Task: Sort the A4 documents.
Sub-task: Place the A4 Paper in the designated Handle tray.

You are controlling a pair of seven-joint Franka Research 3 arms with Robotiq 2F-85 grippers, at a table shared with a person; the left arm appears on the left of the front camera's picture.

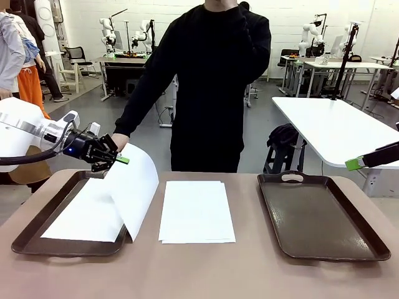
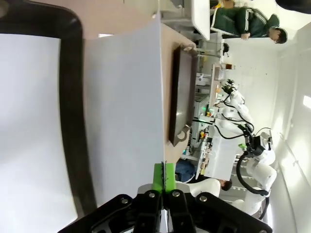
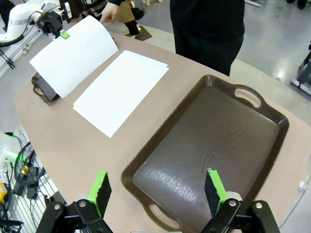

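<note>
The left hand (image 1: 118, 159) has its two fingers pressed together on the left long edge of one paper sheet (image 1: 136, 184). It pinches the sheet there and holds it raised and curved above the left tray (image 1: 25, 242). The sheet's near edge hangs down at the tray's inner rim, though I cannot tell whether it touches. A second sheet (image 1: 81, 218) lies flat in that tray, a stack of sheets (image 1: 196, 212) lies on the worktop (image 1: 199, 274) between the trays, and the right tray (image 1: 315, 215) holds nothing. The right hand (image 3: 156, 188) hovers above the near end of the right tray with its fingers spread, gripping nothing. The step in hand seems to be laying the pinched sheet into the left tray. To do it well, carry the pinched edge further over the tray so the hanging edge slides inward clear of the rim. Lower slowly so the paper flattens rather than folds, and square it with the second sheet beneath. Let go only once most of it rests flat, because thin paper held by one edge can swing and crease.
</note>
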